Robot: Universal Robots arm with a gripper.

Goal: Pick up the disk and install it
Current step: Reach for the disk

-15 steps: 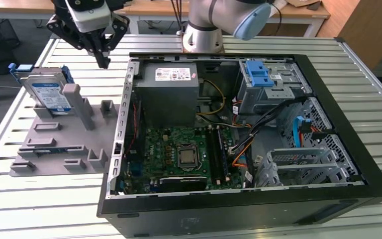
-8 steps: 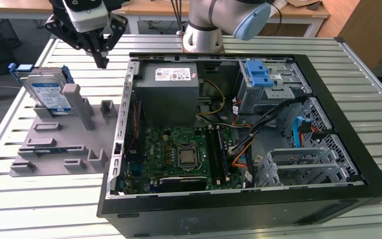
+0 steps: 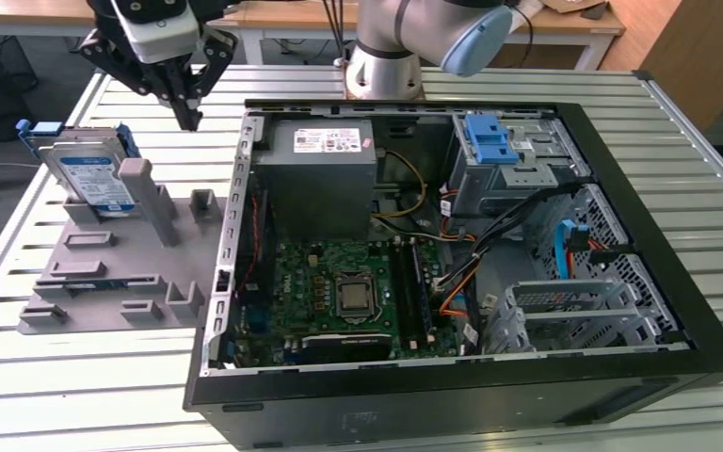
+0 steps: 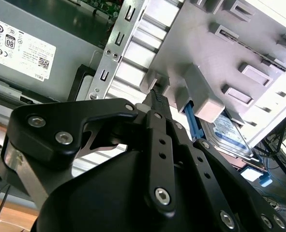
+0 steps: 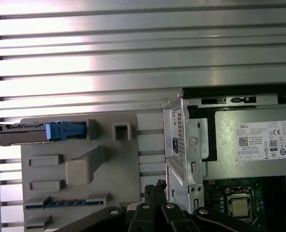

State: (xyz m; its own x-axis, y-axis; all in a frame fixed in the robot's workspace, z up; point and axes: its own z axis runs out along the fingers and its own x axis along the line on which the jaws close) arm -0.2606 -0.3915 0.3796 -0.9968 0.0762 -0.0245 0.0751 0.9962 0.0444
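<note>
The disk [image 3: 91, 174] is a silver drive with a white-and-blue label in a blue carrier. It stands on edge in the back slot of a grey holder [image 3: 110, 273], at the exterior view's left. My gripper [image 3: 189, 119] hangs above the table between the holder and the open computer case [image 3: 663, 235], to the right of the disk and apart from it. Its black fingers are pressed together with nothing between them. In both wrist views the shut gripper [image 4: 155, 96] [image 5: 155, 189] points down at the holder's edge, and the disk [image 4: 230, 133] [image 5: 36, 131] shows beyond it.
The open case holds a grey power supply [image 3: 324, 155], a motherboard [image 3: 349, 292], loose cables and a drive bay with a blue carrier [image 3: 493, 141]. The slatted metal table [image 3: 72, 377] lies around them. The arm's base [image 3: 387, 56] stands behind the case.
</note>
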